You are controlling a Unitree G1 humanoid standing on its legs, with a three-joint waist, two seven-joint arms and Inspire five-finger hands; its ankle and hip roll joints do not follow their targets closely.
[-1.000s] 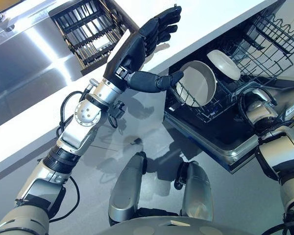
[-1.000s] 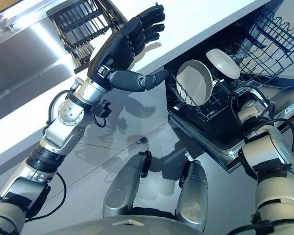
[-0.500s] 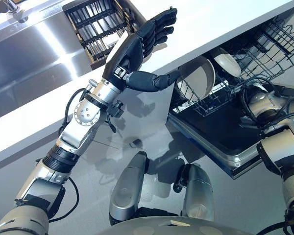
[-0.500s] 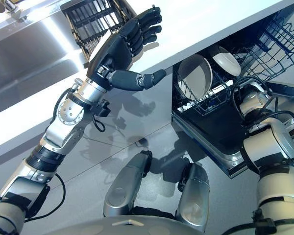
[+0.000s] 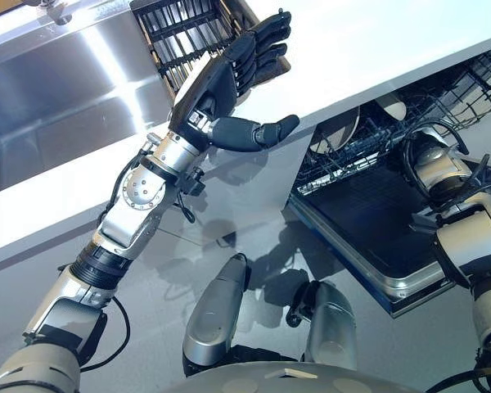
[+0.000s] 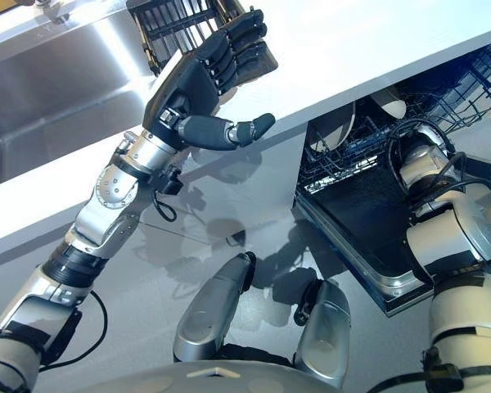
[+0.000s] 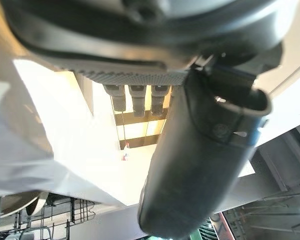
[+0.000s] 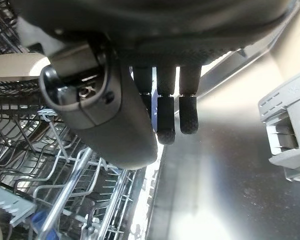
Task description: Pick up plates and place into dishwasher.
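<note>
**Plates racked, both hands empty**

The left hand (image 5: 221, 86) is held open above the counter (image 5: 368, 49), nothing grasped. Two plates (image 6: 337, 127) are stood on edge in the dishwasher rack (image 5: 368, 143), beside the right hand (image 8: 160, 90), fingers relaxed and empty.

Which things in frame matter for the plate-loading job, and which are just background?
Job:
- plates standing in the rack
- dishwasher rack, tucked under the counter
- dishwasher door, open
- left hand, open, empty, above the counter
- right hand, closed, empty, by the rack

Background:
- counter
- sink
- dark drying rack beside the sink
</note>
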